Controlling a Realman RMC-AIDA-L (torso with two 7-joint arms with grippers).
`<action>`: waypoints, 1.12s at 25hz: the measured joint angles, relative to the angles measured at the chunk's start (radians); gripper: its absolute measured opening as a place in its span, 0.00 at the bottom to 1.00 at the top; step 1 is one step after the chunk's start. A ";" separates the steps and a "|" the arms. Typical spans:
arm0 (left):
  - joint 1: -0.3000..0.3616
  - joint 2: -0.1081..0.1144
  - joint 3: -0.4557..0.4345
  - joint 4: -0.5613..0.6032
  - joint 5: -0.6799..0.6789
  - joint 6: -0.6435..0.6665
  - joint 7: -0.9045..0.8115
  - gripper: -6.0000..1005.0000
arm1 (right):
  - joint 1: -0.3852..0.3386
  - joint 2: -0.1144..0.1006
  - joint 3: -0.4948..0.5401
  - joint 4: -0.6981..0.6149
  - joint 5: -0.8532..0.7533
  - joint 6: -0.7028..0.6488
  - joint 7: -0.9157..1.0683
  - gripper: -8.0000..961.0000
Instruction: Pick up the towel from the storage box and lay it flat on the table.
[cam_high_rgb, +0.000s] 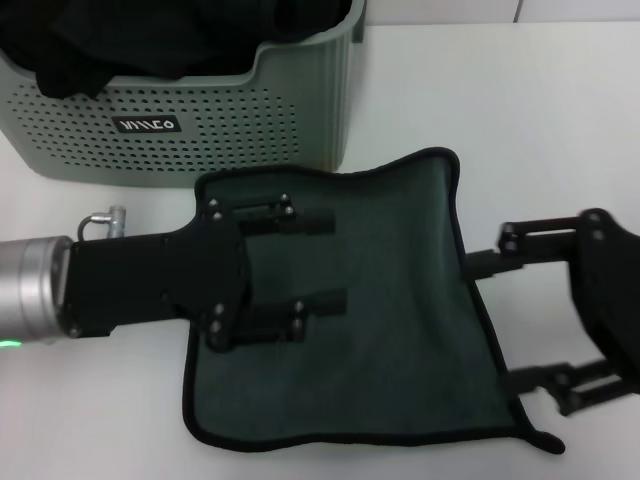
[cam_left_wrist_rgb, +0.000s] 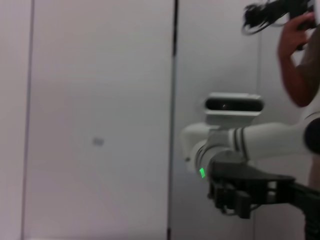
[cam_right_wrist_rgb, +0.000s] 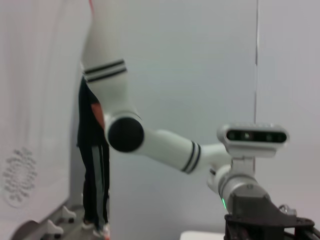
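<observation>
The towel (cam_high_rgb: 390, 330) lies spread out on the white table (cam_high_rgb: 560, 120), dark teal-green face up, black edging all round, with a few shallow wrinkles. My left gripper (cam_high_rgb: 335, 262) reaches in from the left and hangs over the towel's left half, open, its two fingers apart and holding nothing. My right gripper (cam_high_rgb: 495, 322) is at the towel's right edge, open, one finger by the upper part of the edge and the other by the near right corner. The storage box (cam_high_rgb: 230, 120) stands at the back left, just behind the towel.
A black cloth (cam_high_rgb: 150, 40) fills the storage box and hangs over its rim. The left wrist view shows my right arm (cam_left_wrist_rgb: 260, 137) and a person's arm (cam_left_wrist_rgb: 300, 60). The right wrist view shows my left arm (cam_right_wrist_rgb: 165, 145) and a standing person (cam_right_wrist_rgb: 92, 165).
</observation>
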 joint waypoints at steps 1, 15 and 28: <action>-0.001 0.000 -0.004 -0.003 -0.002 0.014 0.005 0.68 | -0.002 0.001 0.012 0.007 0.003 -0.019 -0.010 0.77; 0.005 -0.001 -0.006 -0.018 -0.053 0.109 0.045 0.68 | -0.005 -0.001 0.103 0.112 0.012 -0.133 -0.053 0.77; 0.009 -0.001 -0.011 -0.020 -0.057 0.134 0.046 0.67 | -0.007 0.000 0.103 0.132 0.029 -0.136 -0.054 0.77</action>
